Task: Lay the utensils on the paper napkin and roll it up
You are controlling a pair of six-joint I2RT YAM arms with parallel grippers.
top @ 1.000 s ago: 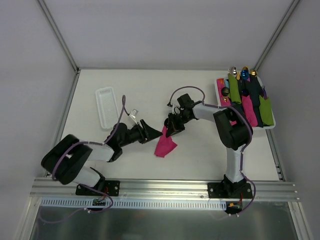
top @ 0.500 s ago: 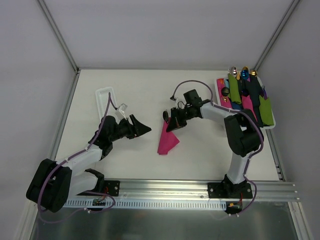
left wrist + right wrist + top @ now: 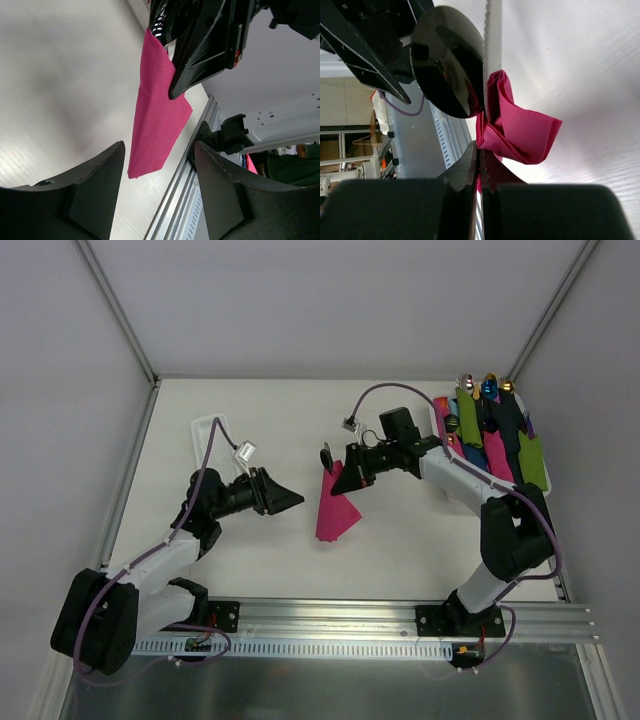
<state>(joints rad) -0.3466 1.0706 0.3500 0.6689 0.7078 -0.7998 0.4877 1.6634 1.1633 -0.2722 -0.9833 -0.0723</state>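
the paper napkin (image 3: 334, 510) is clamped in the right jaws and hung at the middle of the surface (image 3: 400, 550). the left jaws are held apart, empty, near its left. rolled napkins (image 3: 468, 418) are packed in the tray (image 3: 534, 496) at the far right corner.

left gripper (image 3: 290, 498) backs off leftward, clear of the paper napkin (image 3: 334, 512); right gripper (image 3: 343, 480) hoists it, and it hangs out longer.

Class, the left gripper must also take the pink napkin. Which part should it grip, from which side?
Probably the napkin by its free lower corner, from the left: the right gripper pinches its top, and the open left gripper faces that side.
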